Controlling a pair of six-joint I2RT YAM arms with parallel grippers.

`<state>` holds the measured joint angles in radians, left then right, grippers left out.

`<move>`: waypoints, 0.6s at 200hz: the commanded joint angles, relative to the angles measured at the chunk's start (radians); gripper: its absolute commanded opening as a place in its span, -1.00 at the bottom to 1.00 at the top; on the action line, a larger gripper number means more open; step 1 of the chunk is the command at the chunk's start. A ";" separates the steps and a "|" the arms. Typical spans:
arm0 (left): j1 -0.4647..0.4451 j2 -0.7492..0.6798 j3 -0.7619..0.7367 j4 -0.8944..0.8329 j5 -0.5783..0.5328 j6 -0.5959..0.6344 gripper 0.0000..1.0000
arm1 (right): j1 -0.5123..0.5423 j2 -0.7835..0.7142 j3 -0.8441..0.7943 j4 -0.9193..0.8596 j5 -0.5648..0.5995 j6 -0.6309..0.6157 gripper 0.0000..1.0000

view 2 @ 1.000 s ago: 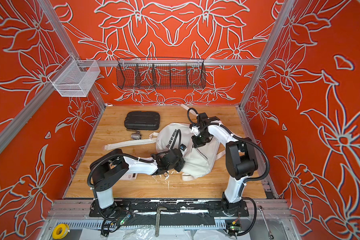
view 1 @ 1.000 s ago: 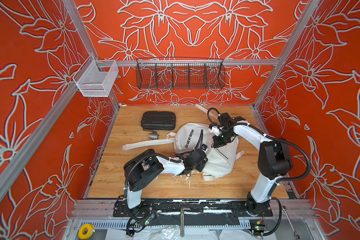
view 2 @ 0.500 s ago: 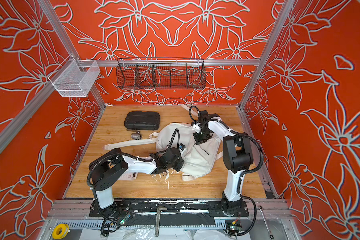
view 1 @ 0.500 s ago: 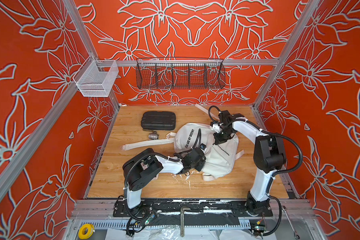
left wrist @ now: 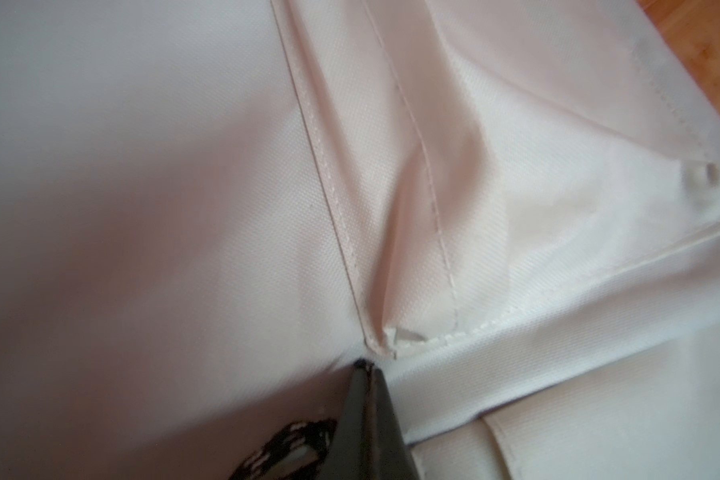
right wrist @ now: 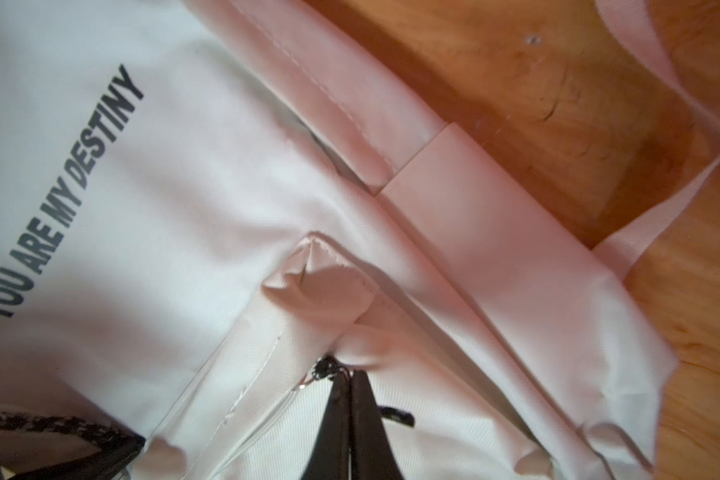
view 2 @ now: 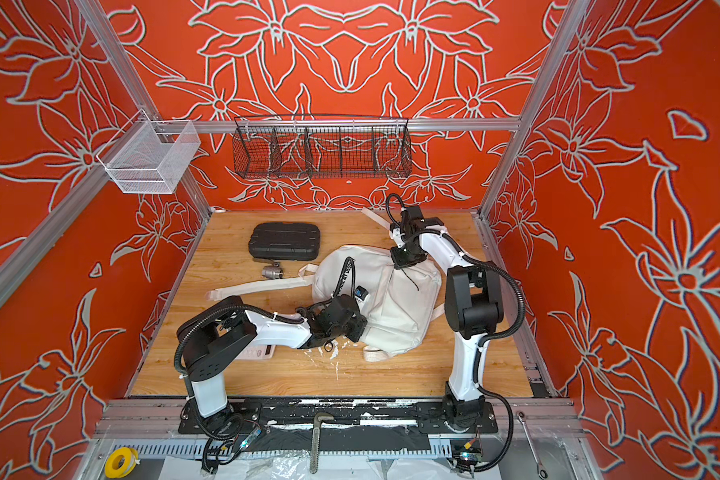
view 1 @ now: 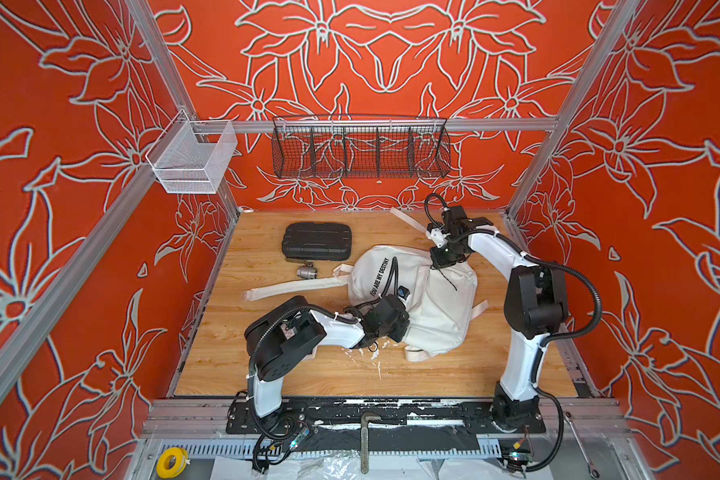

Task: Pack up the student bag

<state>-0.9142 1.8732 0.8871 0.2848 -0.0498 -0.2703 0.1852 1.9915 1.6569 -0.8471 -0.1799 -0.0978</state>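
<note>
Obs., both top views: student bag (view 1: 433, 299) (view 2: 395, 299) lay flat on the wooden surface (view 1: 433, 374), right of centre in the frame. Print "YOU ARE MY DESTINY" (view 1: 378, 277) faced up and ran toward the upper part of the frame. One long white strap (view 1: 292, 286) trailed off to the left.

Left hand (left wrist: 366, 368): fingers clenched together. Tips pressed on the bag's white fabric where two stitched seams meet. In the top views it sat on the bag's lower left edge. A small dark speck showed at the tips; could not tell whether any cloth or cord was pinched.

Right hand (right wrist: 350, 378): clenched on the black cord zipper pull (right wrist: 325, 368). The knot sat just beside the fingertips and a cord end stuck out past the fingers on their far side. In a top view this hand (view 1: 443, 262) was at the bag's upper right corner, with a loose black cord lying on the fabric just below it.

Black hard case (view 1: 316, 241) lay closed, upper left of the bag and apart from it. A small metal fitting (view 1: 306, 272) sat just below the case.
</note>
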 commanded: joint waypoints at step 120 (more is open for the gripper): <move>0.004 -0.123 0.184 -0.483 0.010 0.077 -0.17 | -0.026 -0.203 -0.022 0.056 0.086 0.234 -0.35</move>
<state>-0.9108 1.8198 1.0187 -0.0254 -0.0395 -0.2340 0.1623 1.9141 1.6806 -0.8131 -0.1120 0.0399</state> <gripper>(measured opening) 0.356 0.261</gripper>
